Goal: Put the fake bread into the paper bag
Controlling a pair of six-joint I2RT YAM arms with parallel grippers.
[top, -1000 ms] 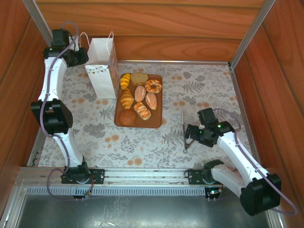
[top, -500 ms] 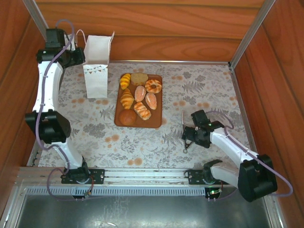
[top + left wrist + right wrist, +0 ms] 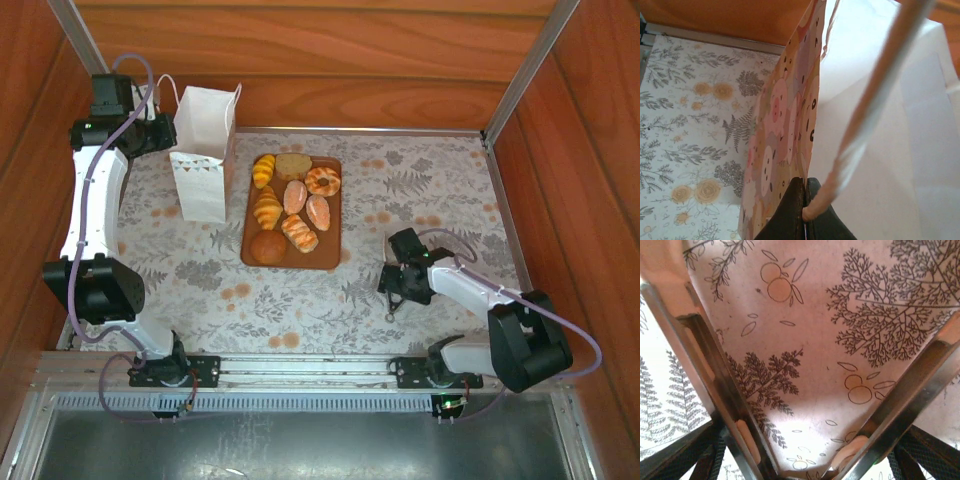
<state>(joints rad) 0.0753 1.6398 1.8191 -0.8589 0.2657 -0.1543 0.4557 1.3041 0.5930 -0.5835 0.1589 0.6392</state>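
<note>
The paper bag (image 3: 205, 150) stands open at the back left, white with a scalloped band. My left gripper (image 3: 160, 128) is shut on its left rim. In the left wrist view the dark fingers (image 3: 792, 210) of this gripper (image 3: 805, 192) pinch the bag's pastel patterned wall (image 3: 785, 120) beside a cord handle (image 3: 875, 100). The fake bread (image 3: 295, 200) lies on a brown tray (image 3: 332, 255): croissants, a bun, a glazed ring, pink-striped rolls and a brown slice. My right gripper (image 3: 398, 285) is low over metal tongs (image 3: 391, 305), its fingers wide apart outside the tongs' arms (image 3: 705, 355).
Wooden walls close in the back and both sides. The floral tablecloth (image 3: 430, 190) spreads between the tray and the right wall. A metal rail (image 3: 300, 368) runs along the near edge by the arm bases.
The left arm has drawn the bag a little to the left and turned it. The right gripper has moved left and lower over the tongs, which have stayed put.
</note>
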